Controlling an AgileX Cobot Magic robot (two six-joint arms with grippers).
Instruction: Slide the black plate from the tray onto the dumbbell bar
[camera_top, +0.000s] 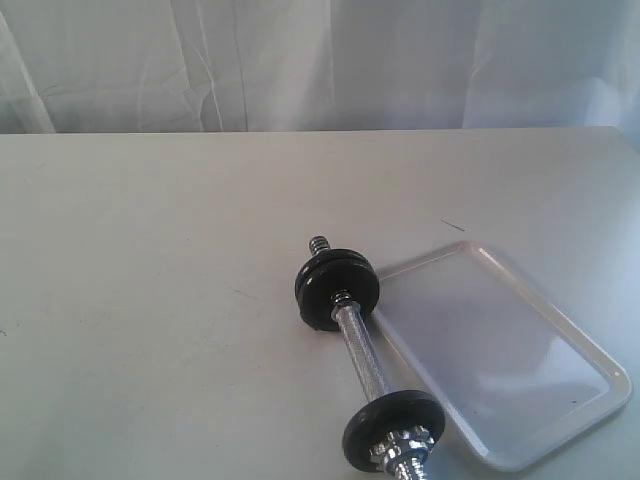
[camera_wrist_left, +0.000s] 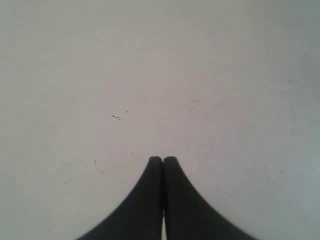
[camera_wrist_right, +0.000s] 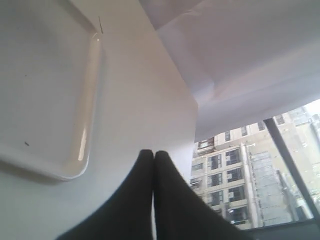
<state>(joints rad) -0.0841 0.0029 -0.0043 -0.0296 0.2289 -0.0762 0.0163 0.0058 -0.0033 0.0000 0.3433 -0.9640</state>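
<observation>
Chrome dumbbell bar (camera_top: 362, 352) is lying on the bench (camera_top: 150, 300), just beside the tray (camera_top: 500, 340), with black plates (camera_top: 337, 288) sitting at both its ends. Left end effector (camera_wrist_left: 163, 159) is hanging over the bench, tips pressed together. Right end effector (camera_wrist_right: 153, 152) is hanging beside the tray, tips together too.

Left gripper (camera_wrist_left: 163, 159): matte black, two smooth fingers (camera_wrist_left: 142, 205) flaring broad at the base.
Right gripper (camera_wrist_right: 153, 152): same matte black, same flared shape.
</observation>
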